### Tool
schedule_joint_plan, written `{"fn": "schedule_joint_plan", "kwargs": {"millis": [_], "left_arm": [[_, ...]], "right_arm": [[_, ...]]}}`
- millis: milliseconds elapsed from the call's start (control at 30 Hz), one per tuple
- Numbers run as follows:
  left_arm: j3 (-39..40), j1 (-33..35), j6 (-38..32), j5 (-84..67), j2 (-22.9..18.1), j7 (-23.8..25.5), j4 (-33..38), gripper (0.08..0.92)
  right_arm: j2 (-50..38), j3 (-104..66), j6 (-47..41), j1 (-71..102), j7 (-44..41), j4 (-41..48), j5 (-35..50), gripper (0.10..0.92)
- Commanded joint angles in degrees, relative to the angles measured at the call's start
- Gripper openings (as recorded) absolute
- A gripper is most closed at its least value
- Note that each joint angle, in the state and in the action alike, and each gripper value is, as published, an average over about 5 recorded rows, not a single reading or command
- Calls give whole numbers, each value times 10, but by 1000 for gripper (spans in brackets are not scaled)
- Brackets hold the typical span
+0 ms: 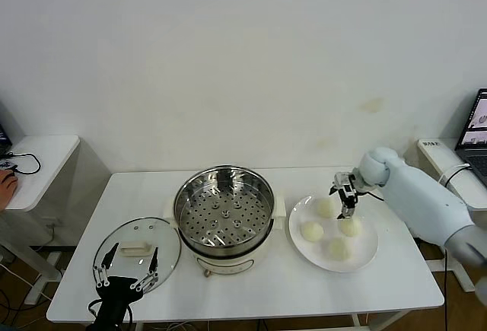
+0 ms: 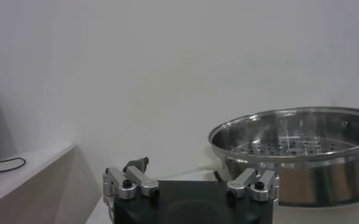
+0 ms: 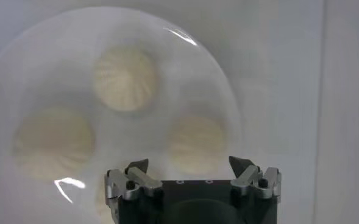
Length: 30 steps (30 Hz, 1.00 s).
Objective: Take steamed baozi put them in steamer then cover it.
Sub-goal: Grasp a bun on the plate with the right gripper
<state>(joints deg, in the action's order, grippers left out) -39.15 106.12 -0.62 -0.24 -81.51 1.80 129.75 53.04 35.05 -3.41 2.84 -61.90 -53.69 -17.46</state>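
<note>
The steamer (image 1: 224,209) stands open at the table's middle, its perforated tray bare; it also shows in the left wrist view (image 2: 301,152). Four cream-white baozi lie on a white plate (image 1: 367,249) to its right: one at the back (image 1: 326,207), one at the left (image 1: 312,231), one at the right (image 1: 350,227) and one at the front (image 1: 338,249). My right gripper (image 1: 346,198) hovers open and empty just above the plate (image 3: 45,73), over the right baozi (image 3: 197,143). Three more baozi (image 3: 125,79) (image 3: 54,143) lie beyond it. My left gripper (image 1: 128,266) is open and empty at the front left.
A round glass lid (image 1: 163,243) with a white handle lies flat left of the steamer, under my left gripper (image 2: 191,176). A small white side table (image 1: 38,163) with a cable stands at far left. A laptop (image 1: 478,125) sits at far right.
</note>
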Motion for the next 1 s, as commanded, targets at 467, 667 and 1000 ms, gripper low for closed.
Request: {"fn": "schedule_joint_plan", "kwargs": {"millis": [467,667,1000], "left_arm": [[-9,-6,-2,0,2,1,-2,823],[-9,-5,-2,0,1,1,-3,823],[-9,-2,-2,0,1,1,0,823]], "right_arm": [[67,-5,7,1,40,72,-60,759],[68,-5,4,0,41,71,-66,723],[51,-3,-1,2,29,53,-63,651]]}}
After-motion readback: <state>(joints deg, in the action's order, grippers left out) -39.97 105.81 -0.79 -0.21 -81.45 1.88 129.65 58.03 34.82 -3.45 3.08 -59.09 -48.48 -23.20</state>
